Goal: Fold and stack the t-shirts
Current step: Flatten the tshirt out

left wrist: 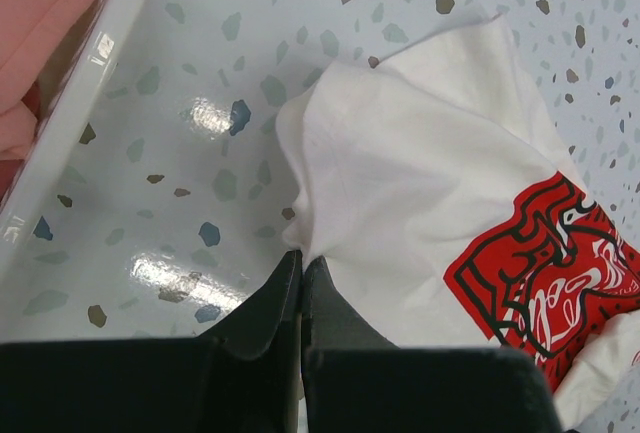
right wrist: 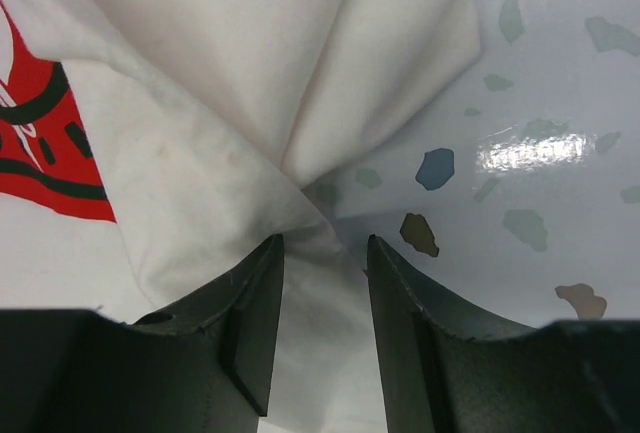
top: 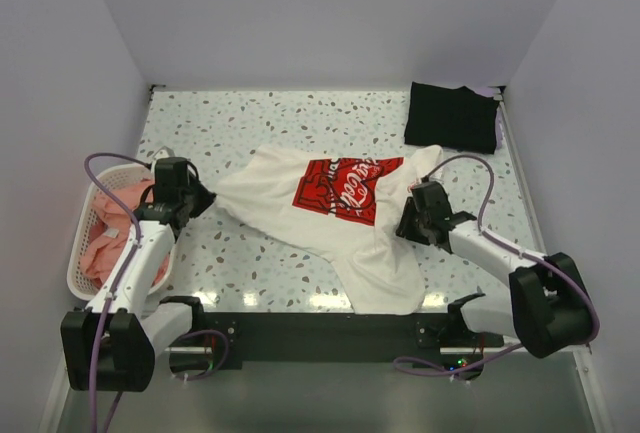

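We have the white t-shirt [top: 330, 228] lying crumpled mid-table [top: 230, 123], with the black t-shirt [top: 452, 116] folded at the far right corner. Our left gripper [left wrist: 302, 258] is clamped on the white shirt's left edge. Our right gripper [right wrist: 325, 243] stands parted astride a bunched fold. We should close it on that fold, then draw both ends apart, low and taut.

pink t-shirts [top: 100, 253] partly behind left arm [top: 140, 263], print lettering [top: 345, 188] seemingly too small
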